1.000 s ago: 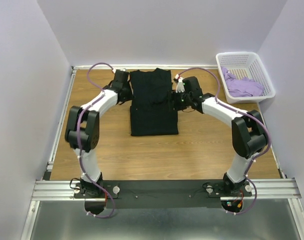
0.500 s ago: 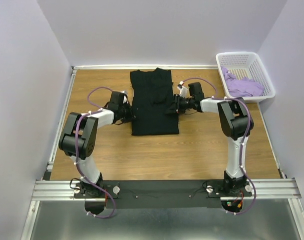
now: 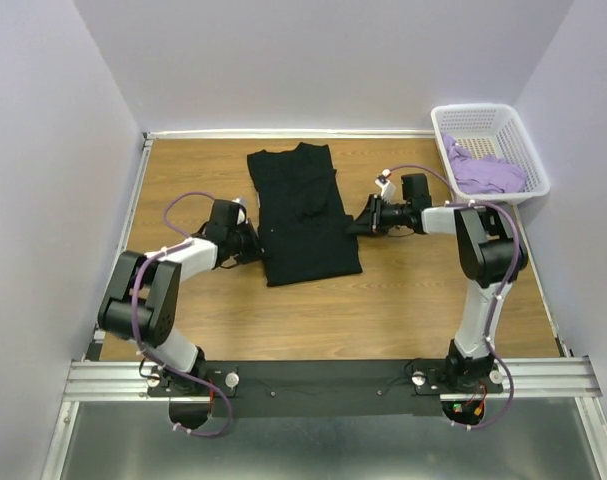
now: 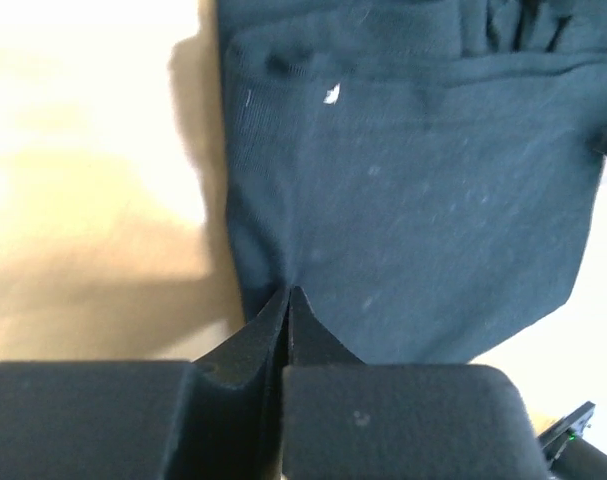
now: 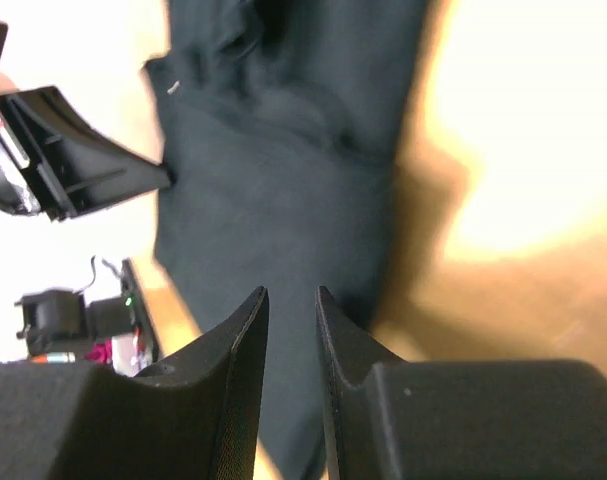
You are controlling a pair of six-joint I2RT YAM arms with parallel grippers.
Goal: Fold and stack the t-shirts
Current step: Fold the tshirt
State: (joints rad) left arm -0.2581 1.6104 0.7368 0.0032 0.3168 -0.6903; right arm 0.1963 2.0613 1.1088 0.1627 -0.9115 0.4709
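Black shirt (image 3: 303,215) lies folded but skewed mid-frame on the worktop (image 3: 413,300). Left hand (image 4: 288,295) is shut and looks empty at its left edge. Right hand (image 5: 291,292) shows fingers narrowly apart at the right edge, grip unclear. Pulling from 1 side could twist it and spoil the fold.

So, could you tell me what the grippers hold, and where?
The left gripper is shut and looks empty, touching the folded black cloth t-shirt at its left edge; whether the right gripper grips it cannot be told.

The shirt (image 3: 303,215) has skewed, its collar end now tilted slightly toward the table's left edge. The left gripper (image 3: 255,240) has drawn nearer, and the right gripper (image 3: 355,226) has narrowed.
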